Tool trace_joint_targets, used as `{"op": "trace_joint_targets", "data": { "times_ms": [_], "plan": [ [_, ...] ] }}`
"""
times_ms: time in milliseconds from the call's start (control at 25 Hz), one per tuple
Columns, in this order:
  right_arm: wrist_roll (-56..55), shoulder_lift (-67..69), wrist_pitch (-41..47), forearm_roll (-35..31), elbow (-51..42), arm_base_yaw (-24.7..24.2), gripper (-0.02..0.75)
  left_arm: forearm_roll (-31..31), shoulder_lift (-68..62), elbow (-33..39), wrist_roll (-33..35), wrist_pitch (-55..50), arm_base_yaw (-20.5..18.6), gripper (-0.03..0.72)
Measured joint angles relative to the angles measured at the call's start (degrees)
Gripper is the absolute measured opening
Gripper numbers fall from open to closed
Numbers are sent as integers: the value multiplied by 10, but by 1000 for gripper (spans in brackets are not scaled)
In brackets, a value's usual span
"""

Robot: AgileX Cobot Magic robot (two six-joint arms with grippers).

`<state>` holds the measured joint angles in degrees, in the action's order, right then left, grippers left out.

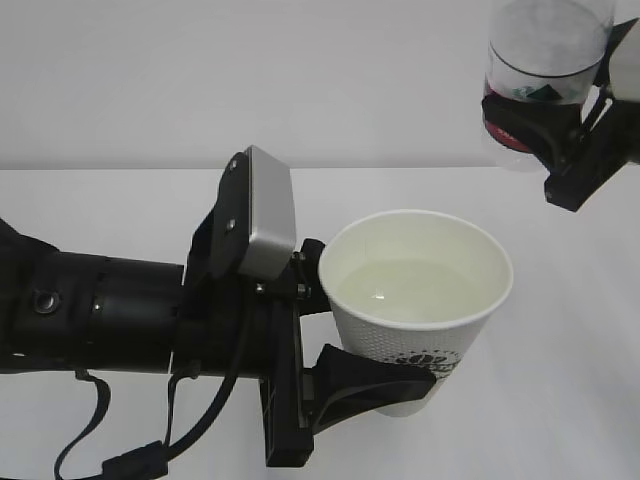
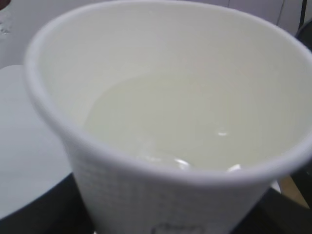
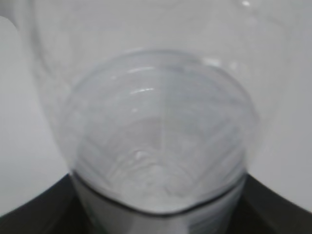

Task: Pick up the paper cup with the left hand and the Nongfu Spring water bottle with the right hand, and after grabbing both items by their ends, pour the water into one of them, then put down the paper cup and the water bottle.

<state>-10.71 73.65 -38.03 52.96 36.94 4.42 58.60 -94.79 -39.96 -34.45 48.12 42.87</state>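
Note:
The paper cup point(image 1: 400, 345) is upright and held off the table, my left gripper point(image 1: 375, 323) shut on its lower wall, one black finger partly over the dark logo. Water point(image 1: 410, 290) fills the cup part way. In the left wrist view the cup point(image 2: 146, 195) and its water point(image 2: 185, 122) fill the frame, with the left gripper point(image 2: 161, 222) showing only as dark edges. High at the right, my right gripper point(image 1: 545, 125) is shut on the water bottle point(image 1: 548, 50) at its red label. The bottle point(image 3: 161, 136) looks clear, with the right gripper point(image 3: 161, 217) around it.
The white table point(image 1: 560, 400) spreads under both arms, with a plain pale wall behind. The left arm's black body and cables point(image 1: 100, 310) lie across the left half of the exterior view. The bottle's upper part runs out of frame.

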Motion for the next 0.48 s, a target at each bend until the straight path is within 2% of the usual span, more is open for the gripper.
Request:
{"op": "trace_joint_targets", "data": {
  "times_ms": [480],
  "plan": [
    [33,-1,-30,-113,-74,0,477,0,0,0,0,0,0,504]
  ]
}}
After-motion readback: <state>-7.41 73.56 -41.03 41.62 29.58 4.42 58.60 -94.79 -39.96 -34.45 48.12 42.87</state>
